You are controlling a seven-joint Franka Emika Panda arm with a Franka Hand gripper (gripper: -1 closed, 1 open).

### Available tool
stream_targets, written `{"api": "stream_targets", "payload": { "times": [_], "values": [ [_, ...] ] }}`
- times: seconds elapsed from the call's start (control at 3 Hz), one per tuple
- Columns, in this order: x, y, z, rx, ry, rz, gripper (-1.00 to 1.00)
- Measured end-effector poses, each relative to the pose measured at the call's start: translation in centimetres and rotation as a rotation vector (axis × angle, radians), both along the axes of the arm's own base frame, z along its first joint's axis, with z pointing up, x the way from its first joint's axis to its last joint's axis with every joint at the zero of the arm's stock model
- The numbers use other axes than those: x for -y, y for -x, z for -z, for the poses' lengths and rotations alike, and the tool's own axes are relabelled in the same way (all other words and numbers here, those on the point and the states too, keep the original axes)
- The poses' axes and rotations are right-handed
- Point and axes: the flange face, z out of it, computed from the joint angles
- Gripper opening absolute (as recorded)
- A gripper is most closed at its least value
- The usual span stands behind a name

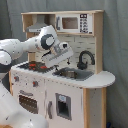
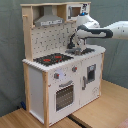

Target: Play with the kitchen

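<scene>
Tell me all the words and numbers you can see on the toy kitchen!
No words or numbers can be read anywhere.
Microwave: its button panel has small marks, too blurred to read.
Knobs beneath the stovetop: nothing readable on them.
Robot arm: no readable label.

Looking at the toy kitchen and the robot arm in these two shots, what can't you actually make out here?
- Gripper fingers: in the first exterior view they blend into the wrist; in the second exterior view the faucet overlaps them.
- Sink contents: the arm covers part of the basin in the second exterior view.
- Microwave buttons: too small to read.
- Kitchen base: cut off by the first exterior view's bottom edge.
</scene>
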Motion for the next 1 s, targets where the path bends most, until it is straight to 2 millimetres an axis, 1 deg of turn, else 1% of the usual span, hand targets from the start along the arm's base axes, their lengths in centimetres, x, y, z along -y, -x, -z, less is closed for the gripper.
{"api": "stream_targets", "payload": {
  "times": [0.33,0.67,1.0],
  "values": [
    [0.9,-1.4,2.6,-0.048,-0.004,0.013,1.00],
    [0.7,-2.5,4.7,-0.074,-0.047,0.028,1.00],
    [-0.4,-3.7,5.7,-0.070,-0.062,0.010,1.00]
  ]
}}
